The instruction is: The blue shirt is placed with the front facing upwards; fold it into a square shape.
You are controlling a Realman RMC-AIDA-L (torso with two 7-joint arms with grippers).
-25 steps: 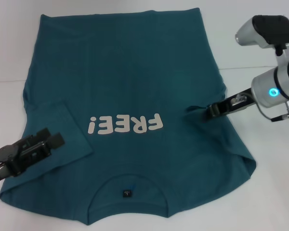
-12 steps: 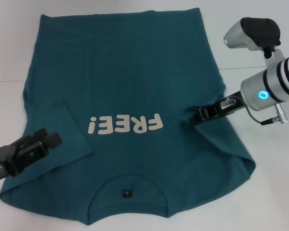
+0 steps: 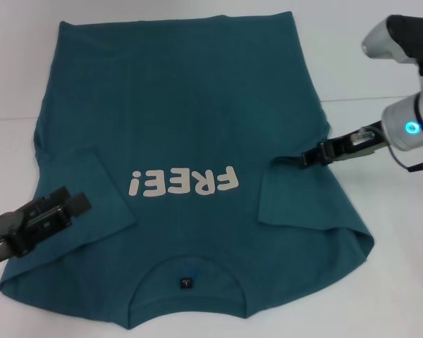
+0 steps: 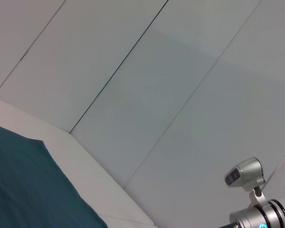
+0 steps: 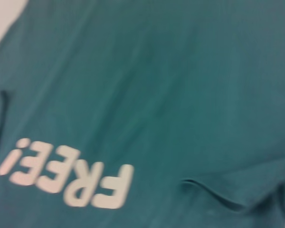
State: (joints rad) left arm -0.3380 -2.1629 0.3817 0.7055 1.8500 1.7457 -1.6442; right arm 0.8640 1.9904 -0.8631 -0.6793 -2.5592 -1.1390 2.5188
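The blue shirt (image 3: 190, 105) lies flat on the white table, front up, collar and black neck label (image 3: 186, 284) nearest me, with the white "FREE!" print (image 3: 183, 184) across the chest. Both sleeves are folded in over the body: the left sleeve (image 3: 92, 190) and the right sleeve (image 3: 303, 201). My right gripper (image 3: 309, 158) is low at the far corner of the folded right sleeve. My left gripper (image 3: 70, 203) is open and empty, high above the folded left sleeve. The right wrist view shows the shirt (image 5: 180, 85), its print (image 5: 66, 178) and a folded edge (image 5: 218, 194).
The white table (image 3: 381, 282) shows bare to the right of the shirt and in a strip on the left (image 3: 14, 84). The left wrist view shows a shirt corner (image 4: 23, 185), the wall and my right arm (image 4: 256, 209).
My right gripper let go of the right sleeve and drew back slightly to the right. The sleeve now lies flat over the shirt body. My left gripper has barely moved.
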